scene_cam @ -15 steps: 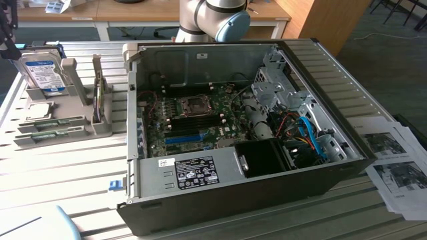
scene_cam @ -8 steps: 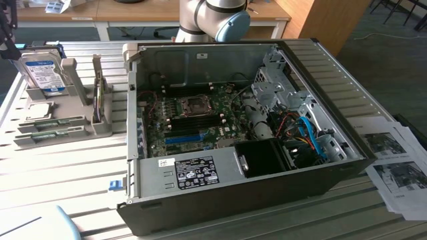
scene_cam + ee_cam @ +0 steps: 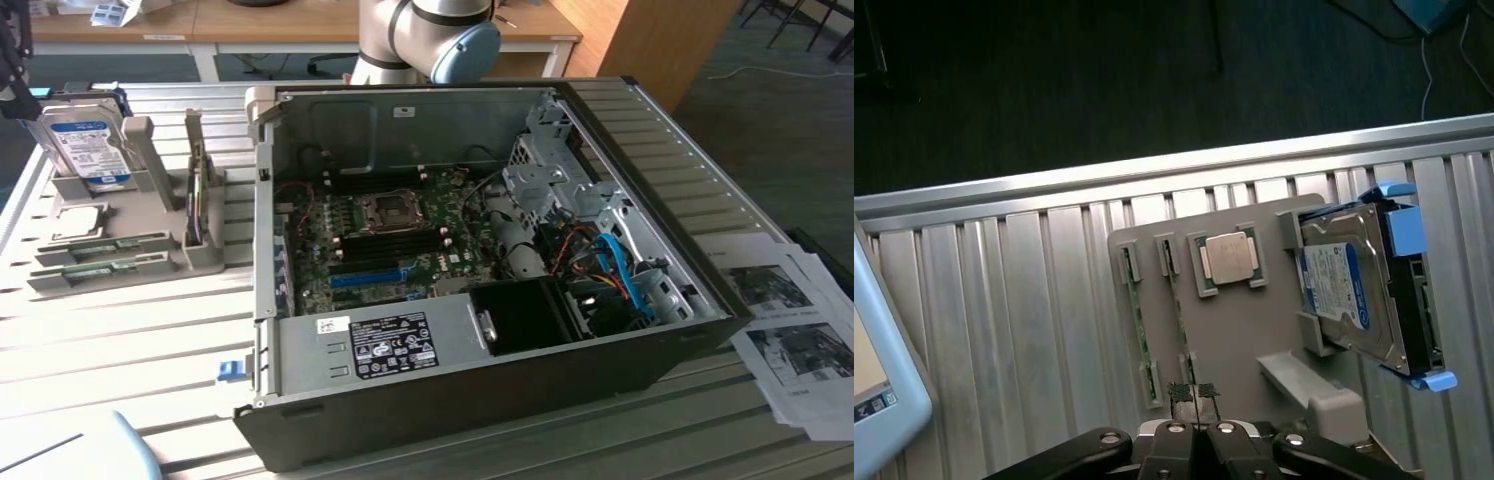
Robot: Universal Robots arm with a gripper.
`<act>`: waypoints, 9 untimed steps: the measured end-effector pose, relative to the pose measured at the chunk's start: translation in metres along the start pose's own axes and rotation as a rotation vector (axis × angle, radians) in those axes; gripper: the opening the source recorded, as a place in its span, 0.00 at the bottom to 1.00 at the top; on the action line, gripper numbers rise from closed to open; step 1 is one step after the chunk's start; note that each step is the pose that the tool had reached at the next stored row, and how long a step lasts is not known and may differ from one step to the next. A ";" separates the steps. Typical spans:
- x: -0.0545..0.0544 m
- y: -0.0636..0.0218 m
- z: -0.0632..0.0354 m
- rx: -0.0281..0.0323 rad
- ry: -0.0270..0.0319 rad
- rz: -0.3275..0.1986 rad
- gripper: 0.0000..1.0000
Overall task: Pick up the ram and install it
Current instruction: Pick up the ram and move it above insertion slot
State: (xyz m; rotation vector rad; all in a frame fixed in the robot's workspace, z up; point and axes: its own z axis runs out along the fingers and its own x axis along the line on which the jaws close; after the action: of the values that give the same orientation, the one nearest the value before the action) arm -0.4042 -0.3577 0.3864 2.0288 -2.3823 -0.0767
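Desk [image 3: 1004,300]: ribbed aluminium slats carry every part; a dark floor lies beyond the far edge.
Tool [image 3: 1194,395]: clenched, fingertips together, grasping nothing; it hangs over the near end of the grey holder.
Holder [image 3: 1254,330]: grey tray resting on the desk, at the exterior view's left of the open case.
Ram [image 3: 1177,310]: thin green strip seated lengthwise between two end blocks of the holder, not lifted; its near end is close to the fingertips.
Second strip [image 3: 1138,320]: identical board in the adjacent groove, just beside the first.
Hazard, closed descent: a clenched tool lowered here would probably strike the strip's edge or the holder rather than straddle the board.
Hazard, neighbour: the strips lie close together; a finger entering the gap could nudge or drag the wrong one.
Hazard, thin grip: a narrow board pinched off-centre could tilt or slip.
Processor [image 3: 1229,258]: square chip in its own recess beyond the strips, apart from the tool.
Hard drive [image 3: 1354,290]: silver, blue-labelled, upright in the holder; tall enough that a low swing could clip it.
Case [image 3: 467,400]: open-sided, apart from the holder; its walls and cables [image 3: 607,260] crowd any approach.
Black slots [image 3: 387,238]: beside the socket; a tilted board could jam there.
Blue slot [image 3: 367,277]: near the black ones, and the wrong target.
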 end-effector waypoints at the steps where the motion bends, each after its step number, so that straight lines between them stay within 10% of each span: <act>1: 0.000 0.0000 0.0000 -0.0001 0.0002 -0.006 0.09; 9: 0.000 0.0000 0.0000 -0.0005 0.0009 -0.022 0.09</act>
State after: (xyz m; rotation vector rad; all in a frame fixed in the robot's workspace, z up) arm -0.4042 -0.3576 0.3864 2.0542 -2.3597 -0.0766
